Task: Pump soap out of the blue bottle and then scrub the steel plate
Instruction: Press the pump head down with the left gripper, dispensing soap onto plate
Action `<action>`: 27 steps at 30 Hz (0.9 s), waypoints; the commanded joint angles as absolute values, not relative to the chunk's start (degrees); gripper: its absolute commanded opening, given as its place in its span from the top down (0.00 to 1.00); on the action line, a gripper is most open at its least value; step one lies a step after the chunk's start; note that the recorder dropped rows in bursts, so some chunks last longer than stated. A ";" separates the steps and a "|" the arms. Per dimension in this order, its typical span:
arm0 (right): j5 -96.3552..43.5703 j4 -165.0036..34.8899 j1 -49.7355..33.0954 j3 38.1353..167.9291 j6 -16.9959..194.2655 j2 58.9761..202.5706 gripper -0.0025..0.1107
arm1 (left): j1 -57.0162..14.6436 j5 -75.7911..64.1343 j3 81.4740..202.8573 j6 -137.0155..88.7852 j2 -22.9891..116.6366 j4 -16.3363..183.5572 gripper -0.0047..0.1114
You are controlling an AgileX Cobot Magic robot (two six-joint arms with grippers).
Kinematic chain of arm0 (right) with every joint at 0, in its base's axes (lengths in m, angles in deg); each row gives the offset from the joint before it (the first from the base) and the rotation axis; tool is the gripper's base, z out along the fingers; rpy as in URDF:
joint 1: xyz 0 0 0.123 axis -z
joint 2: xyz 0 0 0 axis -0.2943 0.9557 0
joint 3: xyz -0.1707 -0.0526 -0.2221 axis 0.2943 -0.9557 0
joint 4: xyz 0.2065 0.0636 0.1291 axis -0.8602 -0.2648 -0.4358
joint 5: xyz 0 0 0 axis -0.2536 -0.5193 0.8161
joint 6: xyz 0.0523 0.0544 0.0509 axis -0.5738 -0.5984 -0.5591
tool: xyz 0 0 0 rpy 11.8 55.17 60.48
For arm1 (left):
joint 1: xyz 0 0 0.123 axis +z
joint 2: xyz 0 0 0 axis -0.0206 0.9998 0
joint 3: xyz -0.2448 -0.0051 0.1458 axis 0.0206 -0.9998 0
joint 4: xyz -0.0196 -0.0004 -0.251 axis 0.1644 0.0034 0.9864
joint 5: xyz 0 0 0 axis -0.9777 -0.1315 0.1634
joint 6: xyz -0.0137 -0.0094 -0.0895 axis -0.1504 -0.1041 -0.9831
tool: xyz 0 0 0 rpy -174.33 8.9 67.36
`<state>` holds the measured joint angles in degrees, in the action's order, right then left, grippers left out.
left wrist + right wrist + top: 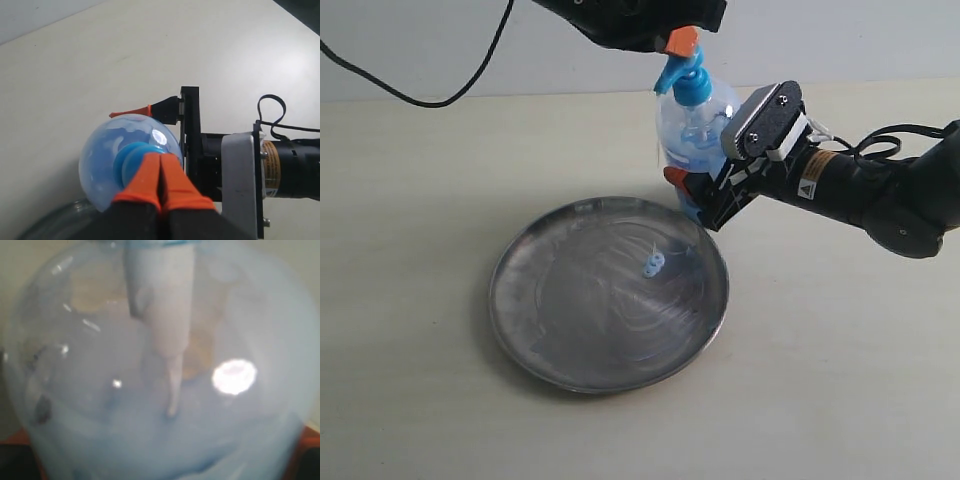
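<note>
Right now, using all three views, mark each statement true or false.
1. The right gripper is clamped on the body of the blue bottle. True.
2. The steel plate has no soap on it. False: a small pale blue blob of soap lies on it, near the bottle.
3. The left gripper has its orange fingers spread wide apart. False: they are closed together, on top of the pump head.
4. The blue bottle stands upright with pale blue liquid inside. True.
</note>
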<state>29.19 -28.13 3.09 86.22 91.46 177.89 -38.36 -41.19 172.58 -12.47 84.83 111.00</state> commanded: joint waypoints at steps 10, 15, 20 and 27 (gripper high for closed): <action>34.76 -23.01 2.43 86.55 91.72 176.94 0.98 | -38.57 -46.82 168.82 -12.03 90.04 106.61 0.96; 34.76 -23.01 2.43 86.55 91.72 176.94 0.98 | -38.57 -43.38 168.82 -11.66 85.43 106.51 0.96; 34.76 -23.01 2.43 86.55 91.43 176.94 0.98 | -38.57 -41.42 168.82 -11.42 81.79 106.27 0.96; 34.76 -23.01 2.43 86.55 91.34 176.94 0.98 | -38.57 -37.85 168.82 -10.31 77.72 106.27 0.96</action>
<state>29.86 -25.79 3.09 86.31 91.57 177.89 -38.45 -37.91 169.56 -10.89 78.81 107.55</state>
